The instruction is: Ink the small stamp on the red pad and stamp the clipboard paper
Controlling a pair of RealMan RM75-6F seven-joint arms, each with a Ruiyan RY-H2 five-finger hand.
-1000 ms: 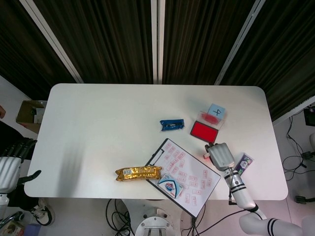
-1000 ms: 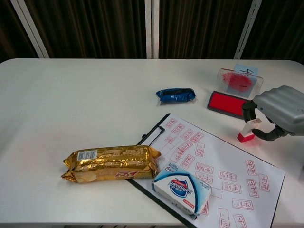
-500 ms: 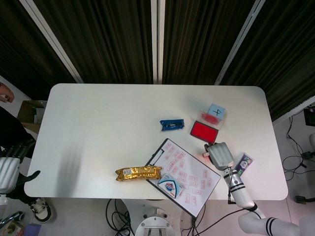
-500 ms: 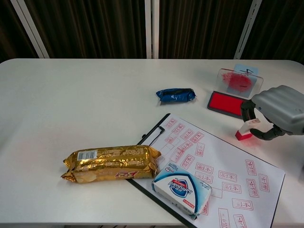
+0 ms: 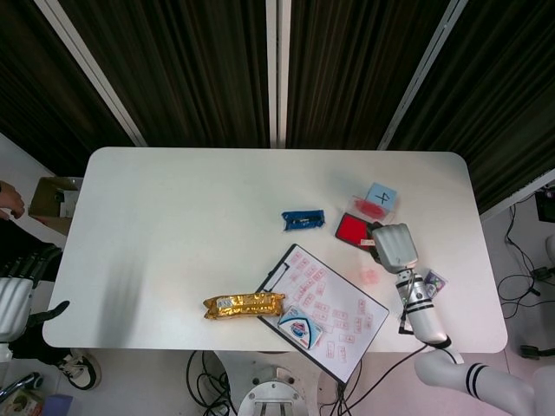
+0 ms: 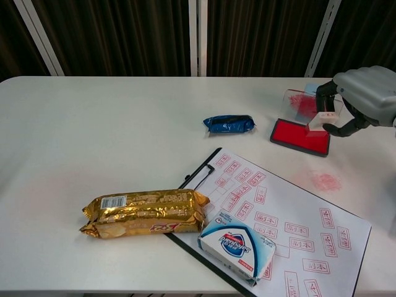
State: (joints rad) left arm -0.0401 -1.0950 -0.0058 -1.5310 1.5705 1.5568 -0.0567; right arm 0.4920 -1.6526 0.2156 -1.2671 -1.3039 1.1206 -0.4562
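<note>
Now, near edge of the worktop [image 6: 93,124]: a soap box [image 6: 237,246] sits on the lower corner of the clipboard paper [image 6: 291,216], w/ a gold snack pack [image 6: 144,213] touching the clipboard's left edge. The paper is already dense w/ red stamp marks, so free cells are few.

Mid-distance: a faint red smudge [image 6: 324,180] lies on the bare worktop just right of the paper. A blue wrapper [image 6: 229,124] lies further back.

Far right: the right hand [image 6: 362,99] has its fingers [image 6: 327,91] clamped on the small stamp [image 6: 317,117], held over the right end of the red ink pad [image 6: 299,137]; the pad's clear lid [image 6: 307,105] stands open behind it. Whether the stamp face touches the pad can't be told. Head view shows the same hand [image 5: 392,246] over the pad [image 5: 352,228]. The left hand [image 5: 17,290] hangs off the worktop's left side, fingers apart, holding nothing.

Risks, as judged:
- Stamp sits near the pad's edge, so a tilted press would likely ink it unevenly.
- Pressing off-centre could tip or shift the pad.
- Carrying the inked stamp low could mark the worktop like the existing smudge.
- A crowded sheet makes overlapping an old print likely.
</note>
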